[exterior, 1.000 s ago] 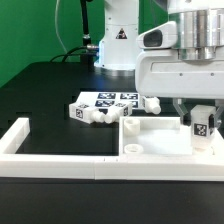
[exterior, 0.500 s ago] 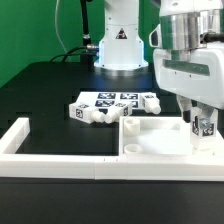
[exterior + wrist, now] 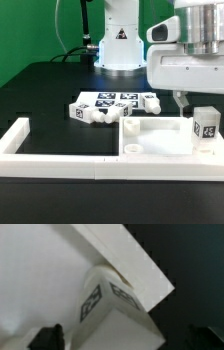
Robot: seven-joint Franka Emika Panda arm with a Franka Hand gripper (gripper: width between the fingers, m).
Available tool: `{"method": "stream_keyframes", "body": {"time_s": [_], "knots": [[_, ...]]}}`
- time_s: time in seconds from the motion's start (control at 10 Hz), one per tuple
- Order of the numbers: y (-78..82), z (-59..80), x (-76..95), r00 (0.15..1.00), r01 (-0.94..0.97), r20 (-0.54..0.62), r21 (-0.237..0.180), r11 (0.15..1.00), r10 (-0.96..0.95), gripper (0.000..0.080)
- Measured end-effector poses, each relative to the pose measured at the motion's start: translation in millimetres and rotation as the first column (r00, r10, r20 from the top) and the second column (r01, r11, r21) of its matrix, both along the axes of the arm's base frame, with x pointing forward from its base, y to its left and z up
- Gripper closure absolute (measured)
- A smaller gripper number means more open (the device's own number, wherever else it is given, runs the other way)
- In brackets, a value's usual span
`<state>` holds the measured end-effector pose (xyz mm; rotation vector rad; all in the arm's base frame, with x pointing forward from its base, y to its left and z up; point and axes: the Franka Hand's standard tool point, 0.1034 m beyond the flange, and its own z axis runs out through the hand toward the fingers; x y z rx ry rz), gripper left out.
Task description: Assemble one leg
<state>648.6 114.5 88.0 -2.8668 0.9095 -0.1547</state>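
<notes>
One leg (image 3: 206, 125), a stubby white peg with a black-and-white tag, stands upright on the large white panel (image 3: 155, 135) near its edge at the exterior view's right. My gripper (image 3: 199, 103) hangs just above it, open, and its dark fingers (image 3: 180, 100) are clear of the peg. In the wrist view the leg (image 3: 112, 303) sits between the two dark fingertips (image 3: 50, 338), with a gap on each side. The gripper (image 3: 125, 341) holds nothing.
Several loose legs (image 3: 100, 108) with tags lie in a cluster behind the panel. Long white border rails (image 3: 60, 160) run along the front and turn up at the exterior view's left. The robot base (image 3: 118, 40) stands at the back.
The gripper was shut around the leg and low on the panel. It has since opened and risen, and the leg stays standing upright on its own.
</notes>
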Motion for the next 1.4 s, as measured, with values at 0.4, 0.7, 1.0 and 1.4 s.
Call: {"method": "stream_keyframes", "body": {"time_s": [0.4, 0.7, 1.0, 1.4], "knots": [[-5.3, -5.8, 0.2, 0.860, -0.506, 0.011, -0.116, 0.855, 0.510, 0.0151], [-5.5, -7.4, -0.3, 0.853, -0.518, 0.008, -0.119, 0.847, 0.522, 0.0243], [-6.3, -7.8, -0.6, 0.926, -0.375, 0.009, -0.095, 0.922, 0.378, 0.0515], [-10.7, -8.9, -2.5, 0.997, 0.073, -0.001, -0.049, 0.996, -0.073, 0.0515]]}}
